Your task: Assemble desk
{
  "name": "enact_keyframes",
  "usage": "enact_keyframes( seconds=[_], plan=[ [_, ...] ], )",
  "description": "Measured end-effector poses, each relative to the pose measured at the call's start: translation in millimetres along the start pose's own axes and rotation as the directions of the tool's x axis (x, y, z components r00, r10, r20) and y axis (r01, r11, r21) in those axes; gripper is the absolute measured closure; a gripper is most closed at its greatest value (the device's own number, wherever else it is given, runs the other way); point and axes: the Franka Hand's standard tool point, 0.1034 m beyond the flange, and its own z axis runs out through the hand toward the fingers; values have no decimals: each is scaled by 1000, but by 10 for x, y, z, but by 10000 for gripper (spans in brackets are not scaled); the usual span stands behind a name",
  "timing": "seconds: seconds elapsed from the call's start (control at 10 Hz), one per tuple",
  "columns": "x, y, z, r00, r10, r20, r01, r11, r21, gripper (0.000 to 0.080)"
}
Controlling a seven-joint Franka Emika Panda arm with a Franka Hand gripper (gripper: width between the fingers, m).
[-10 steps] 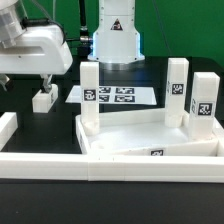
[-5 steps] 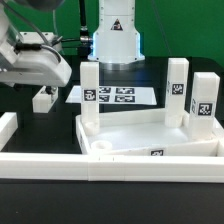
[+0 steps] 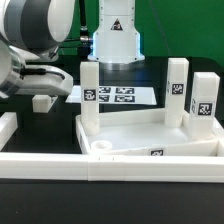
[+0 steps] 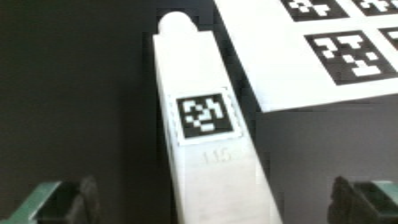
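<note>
The white desk top [image 3: 140, 135] lies in the middle with three tagged white legs standing in its corners: one on the exterior view's left [image 3: 90, 95] and two on its right [image 3: 177, 90] [image 3: 203, 105]. A fourth loose leg [image 3: 42, 100] lies on the black table to the left. My gripper [image 3: 44, 84] hangs just above it. In the wrist view the leg [image 4: 208, 120] runs lengthwise between my open fingers [image 4: 54, 200], which stand apart from its sides. My gripper [image 4: 210, 208] holds nothing.
The marker board [image 3: 115, 95] lies flat behind the desk top and close to the loose leg, as the wrist view [image 4: 338, 50] also shows. Low white border walls run along the front [image 3: 100, 165] and the left [image 3: 8, 125]. The robot base [image 3: 117, 35] stands at the back.
My arm has swung and turned at the wrist over the loose leg, and now fills the upper left of the exterior view. The loose leg and the desk top have not moved.
</note>
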Motion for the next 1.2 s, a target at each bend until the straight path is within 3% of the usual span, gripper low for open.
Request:
enact_keyframes(
  seconds=[0.3,0.5,0.7,0.9,1.2],
  plan=[
    [52,-11,19,1000,22,-18,-23,1000,-15,151],
    [47,6,39,1000,26,-4,-26,1000,-10,151],
    [-34,-17,98,993,46,108,-45,999,-9,151],
    [-14,-64,145,978,71,194,-64,997,-41,151],
    [82,-32,172,985,69,157,-61,997,-54,163]
  ],
)
